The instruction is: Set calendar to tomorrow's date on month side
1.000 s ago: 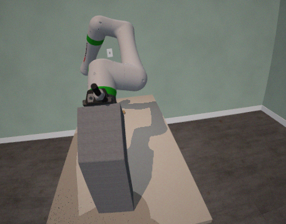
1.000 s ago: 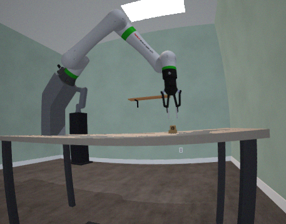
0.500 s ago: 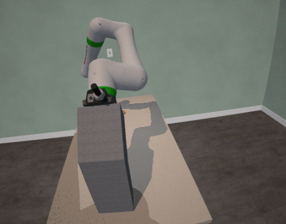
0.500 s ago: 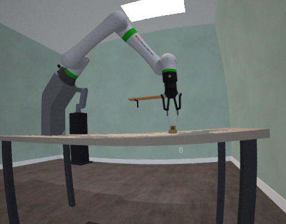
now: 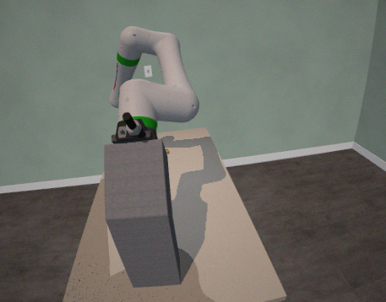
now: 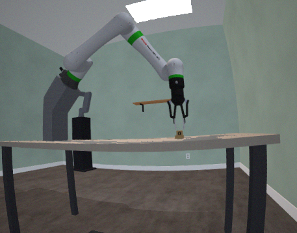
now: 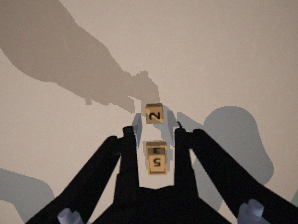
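In the wrist view two small wooden cubes lie on the table in line. The far cube (image 7: 154, 114) shows a 2 and the near cube (image 7: 156, 159) shows a 5, both on their top faces. I cannot make out the tray or the month's name. My gripper (image 7: 154, 119) hangs straight above them, fingers partly open and empty, with the 5 cube showing between the two fingers. In the exterior view the gripper (image 6: 179, 123) hovers a little above the wooden calendar (image 6: 179, 136), not touching it. In the top view only a speck of the calendar (image 5: 167, 149) shows.
A tall grey block (image 5: 139, 211) stands close to the top camera and hides the fingers and most of the calendar. A wooden wall shelf (image 6: 153, 102) hangs behind the arm. The arm's grey base (image 6: 60, 107) is at the far left of the table.
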### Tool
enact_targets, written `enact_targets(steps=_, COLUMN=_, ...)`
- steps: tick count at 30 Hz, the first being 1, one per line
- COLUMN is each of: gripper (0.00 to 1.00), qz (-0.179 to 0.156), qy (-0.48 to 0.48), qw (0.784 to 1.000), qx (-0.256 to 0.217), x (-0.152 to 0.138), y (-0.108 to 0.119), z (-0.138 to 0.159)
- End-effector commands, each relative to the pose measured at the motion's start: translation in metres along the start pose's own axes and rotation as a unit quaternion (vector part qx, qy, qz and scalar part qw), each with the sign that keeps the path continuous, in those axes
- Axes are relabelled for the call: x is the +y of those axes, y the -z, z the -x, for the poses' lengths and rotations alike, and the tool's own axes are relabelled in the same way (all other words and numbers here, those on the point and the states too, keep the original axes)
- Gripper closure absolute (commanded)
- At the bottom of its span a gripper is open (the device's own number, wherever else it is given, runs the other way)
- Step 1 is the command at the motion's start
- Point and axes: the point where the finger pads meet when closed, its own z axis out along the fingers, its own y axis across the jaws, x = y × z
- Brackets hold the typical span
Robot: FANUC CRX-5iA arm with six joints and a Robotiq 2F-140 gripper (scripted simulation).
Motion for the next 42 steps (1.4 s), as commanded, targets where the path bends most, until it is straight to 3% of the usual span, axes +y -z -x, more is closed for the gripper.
enact_targets(steps=1, gripper=0.64, qz=0.000, qy=0.000, qw=1.000, qx=0.000, x=0.0002, y=-0.0024, z=-0.0001)
enact_targets(steps=42, gripper=0.64, qz=0.000, qy=0.000, qw=1.000, qx=0.000, x=0.0002, y=-0.0076, z=-0.0001)
